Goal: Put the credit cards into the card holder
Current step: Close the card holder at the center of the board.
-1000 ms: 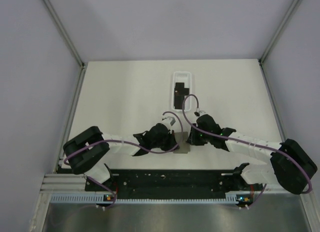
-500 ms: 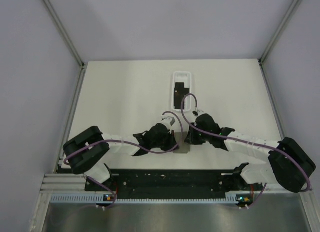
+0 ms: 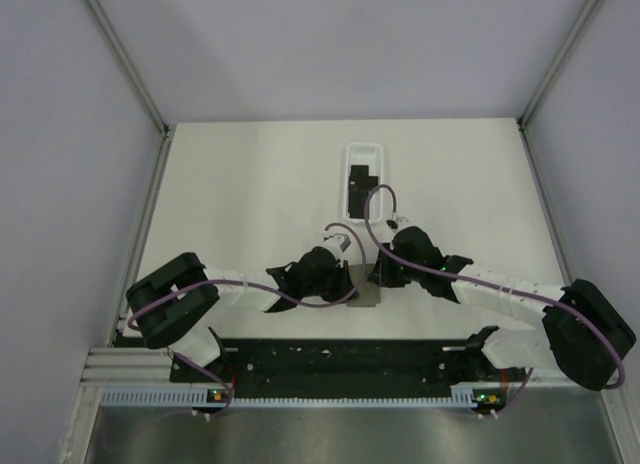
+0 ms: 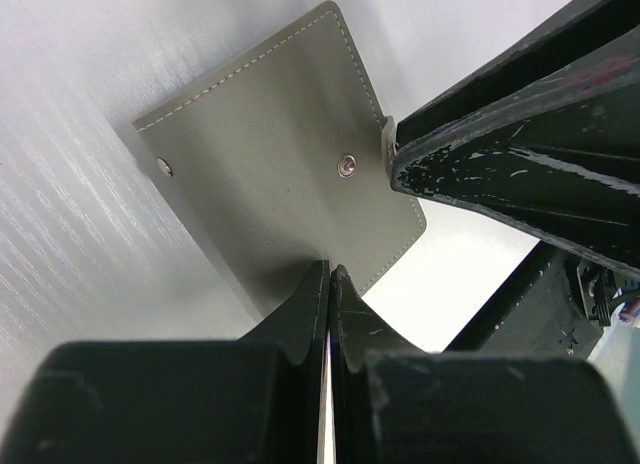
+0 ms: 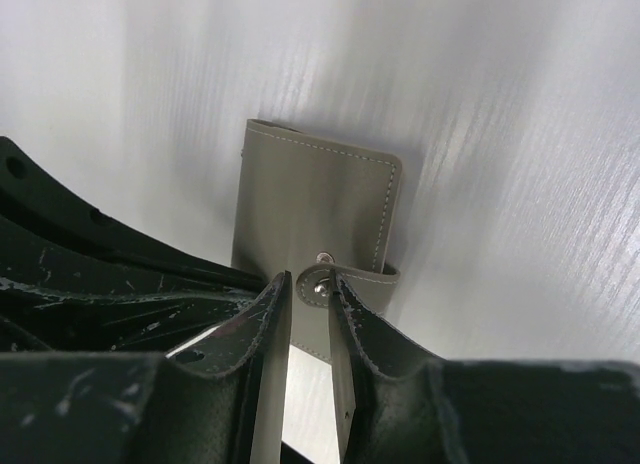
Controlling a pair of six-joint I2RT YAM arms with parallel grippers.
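Two claws meet at the flat grey-green stitched card holder (image 4: 270, 174), which lies folded near the white table's (image 3: 240, 204) near edge, midway along. The right gripper (image 5: 310, 284) is part open around its snap strap. The left gripper (image 4: 329, 276) is pressed closed at its edge. Thin black credit cards (image 3: 359, 189) lie in a white oblong plastic tray (image 3: 367, 152) toward the far edge.

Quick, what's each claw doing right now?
Left gripper: closed, pinching an edge of the card holder.
Right gripper: part open around the holder's snap strap.
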